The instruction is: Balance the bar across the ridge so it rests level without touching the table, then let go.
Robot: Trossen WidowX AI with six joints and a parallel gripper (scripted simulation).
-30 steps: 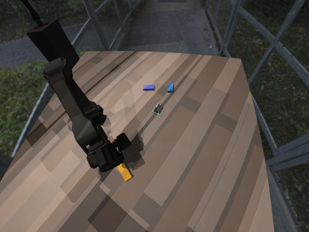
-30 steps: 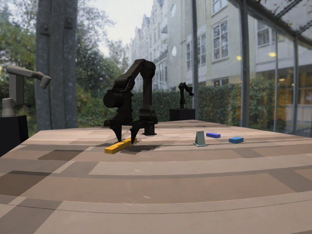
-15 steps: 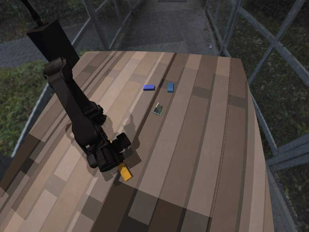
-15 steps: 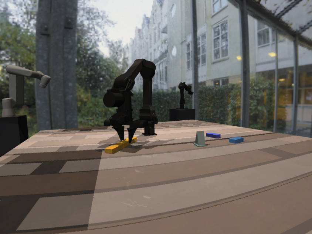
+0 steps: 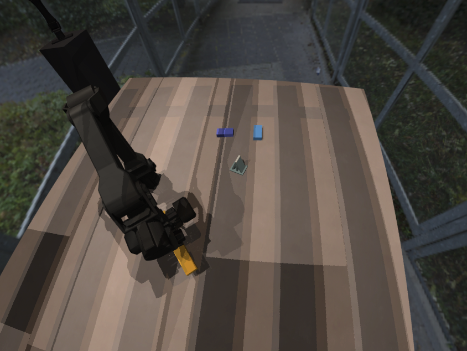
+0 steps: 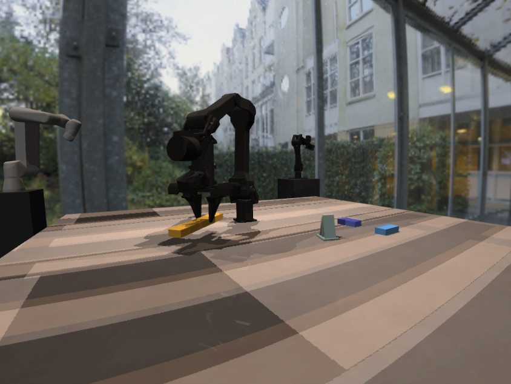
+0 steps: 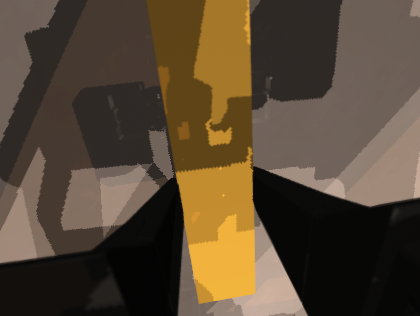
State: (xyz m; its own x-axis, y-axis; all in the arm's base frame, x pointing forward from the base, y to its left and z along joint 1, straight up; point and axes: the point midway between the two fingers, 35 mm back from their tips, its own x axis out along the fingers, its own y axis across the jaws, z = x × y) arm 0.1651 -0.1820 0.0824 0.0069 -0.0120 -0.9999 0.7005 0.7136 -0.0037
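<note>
Between my gripper's [image 5: 174, 228] [image 6: 203, 220] [image 7: 215, 187] closed fingers sits the long yellow-orange bar [image 5: 185, 259] [image 6: 181, 229] [image 7: 222, 210], gripped across its width, presumably so it can cross the grey-green ridge [image 5: 239, 166] [image 6: 327, 228], well apart from me, and balance.

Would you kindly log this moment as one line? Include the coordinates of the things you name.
gripper [image 5: 174, 231] [image 6: 205, 220] [image 7: 214, 180]: shut on yellow bar [image 5: 185, 260] [image 6: 181, 229] [image 7: 220, 215] | ridge [image 5: 238, 165] [image 6: 328, 228]: bar not on it | release: pending
</note>
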